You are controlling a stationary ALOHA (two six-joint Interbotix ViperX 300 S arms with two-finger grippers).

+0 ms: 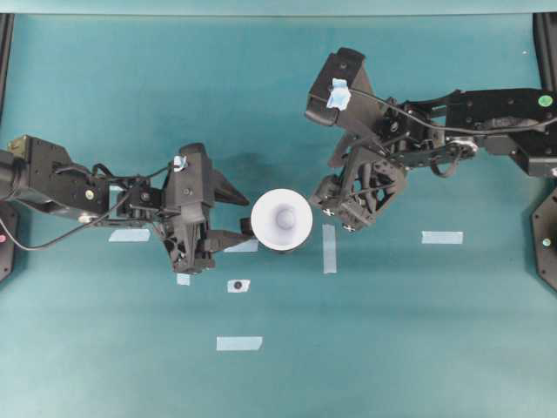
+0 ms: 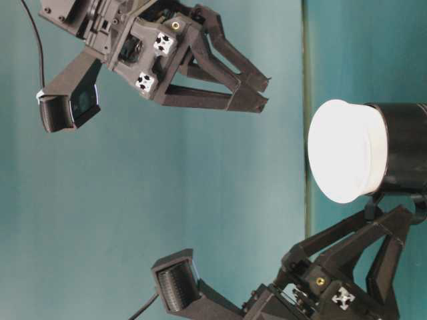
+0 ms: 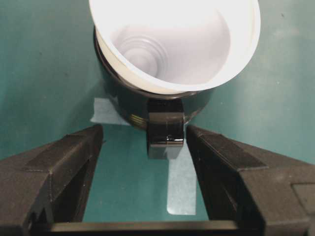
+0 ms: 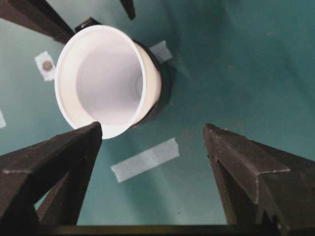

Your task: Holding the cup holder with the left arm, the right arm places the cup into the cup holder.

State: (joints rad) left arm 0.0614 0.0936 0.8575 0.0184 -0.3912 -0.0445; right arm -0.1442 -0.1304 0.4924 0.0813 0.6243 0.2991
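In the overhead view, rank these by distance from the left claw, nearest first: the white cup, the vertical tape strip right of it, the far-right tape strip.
1. The cup, directly right of the left claw.
2. The vertical tape strip, just beyond the cup.
3. The far-right tape strip, past the right claw.

One cam looked straight down from high up. One sat low & sideways. Two wrist cams looked close at the cup (image 3: 172, 44).
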